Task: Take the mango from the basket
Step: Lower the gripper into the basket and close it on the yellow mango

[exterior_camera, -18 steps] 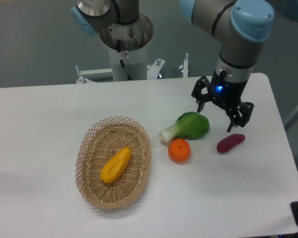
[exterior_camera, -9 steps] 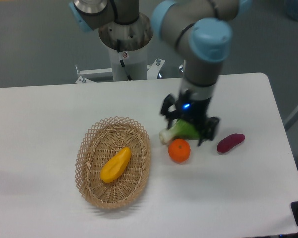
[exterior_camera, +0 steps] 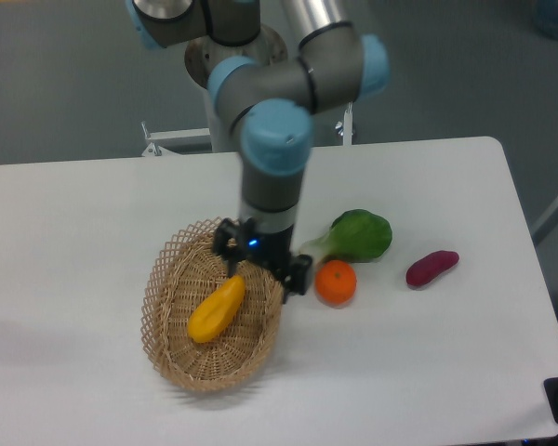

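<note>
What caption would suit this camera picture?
Robot's open pincer hovers over the basket rim, near the mango inside.

Woven wicker basket (exterior_camera: 172,348) holds a smooth, glossy mango (exterior_camera: 216,309) on a matt white table (exterior_camera: 74,223).

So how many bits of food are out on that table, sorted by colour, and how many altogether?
Yellow-orange: 1, the mango, lying in the basket.
Orange: 1, the round orange.
Green: 1, the leafy vegetable.
Purple: 1, the oblong vegetable.
Total: 4 foods, with 3 lying on the table outside the basket.
</note>
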Robot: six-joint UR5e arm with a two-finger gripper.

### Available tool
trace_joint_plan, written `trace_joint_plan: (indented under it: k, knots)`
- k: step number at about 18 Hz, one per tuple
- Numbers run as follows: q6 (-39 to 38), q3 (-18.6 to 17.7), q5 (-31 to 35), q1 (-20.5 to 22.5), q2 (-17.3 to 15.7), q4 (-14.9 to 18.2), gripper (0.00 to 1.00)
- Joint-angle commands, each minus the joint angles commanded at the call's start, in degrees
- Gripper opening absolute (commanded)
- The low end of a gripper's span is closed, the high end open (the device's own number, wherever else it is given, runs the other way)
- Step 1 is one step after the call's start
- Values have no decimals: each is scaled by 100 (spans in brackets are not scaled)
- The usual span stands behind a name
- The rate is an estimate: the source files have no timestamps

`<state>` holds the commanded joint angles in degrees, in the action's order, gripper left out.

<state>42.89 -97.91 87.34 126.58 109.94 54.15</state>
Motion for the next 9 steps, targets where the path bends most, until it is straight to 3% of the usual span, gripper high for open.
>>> trace_joint_plan:
  k: [4,9]
  knots:
    - [-18,-17,134,-247,220,-193,100]
    - [-44,-193,178,-371,475,-659,100]
